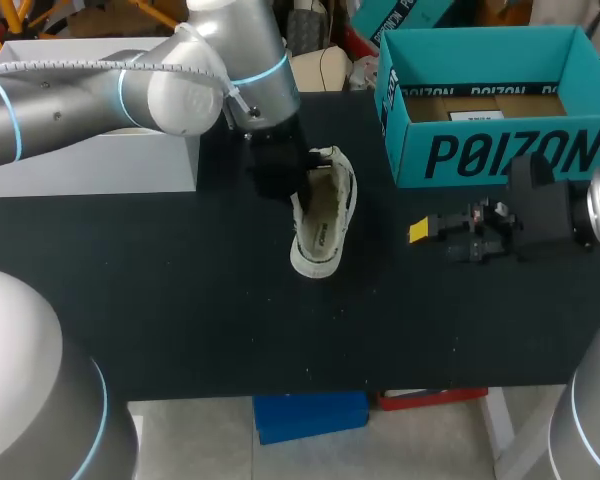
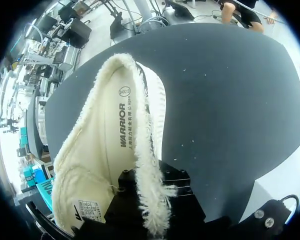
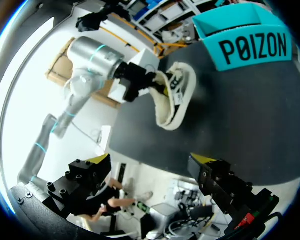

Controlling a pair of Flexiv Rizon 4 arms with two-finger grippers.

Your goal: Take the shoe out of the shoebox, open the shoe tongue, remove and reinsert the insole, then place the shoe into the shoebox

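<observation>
Worktop (image 1: 160, 300): black surface.

Right gripper (image 3: 150, 161): hangs high over the right part of the worktop, in line with the heel of the shoe and well apart from it. Its fingers (image 3: 204, 160) are spread wide, yellow tips showing, with nothing between them. The right arm (image 1: 580, 215) enters from the right edge, in front of the shoebox.

Shoe (image 1: 323, 215): white with black markings, out of the box, near the middle of the worktop. The heel points toward the near edge and the toe toward the far side. It is turned so that its opening faces the left gripper. In the left wrist view the pale insole (image 2: 117, 150) is visible inside the shoe, lying along its length. The collar rim is frayed.

Left gripper (image 1: 298, 172): sits at the tongue end of the shoe's opening. Its fingers pinch the frayed collar rim from two sides; the yellow tips are covered by the fabric. The left arm (image 1: 100, 95) reaches in from the left, past a white box (image 1: 90, 165) that stands on the far left of the worktop.

Shoebox (image 1: 500, 155): teal, open at the top, at the far right of the worktop, well apart from the shoe. Its brown cardboard floor is visible.
</observation>
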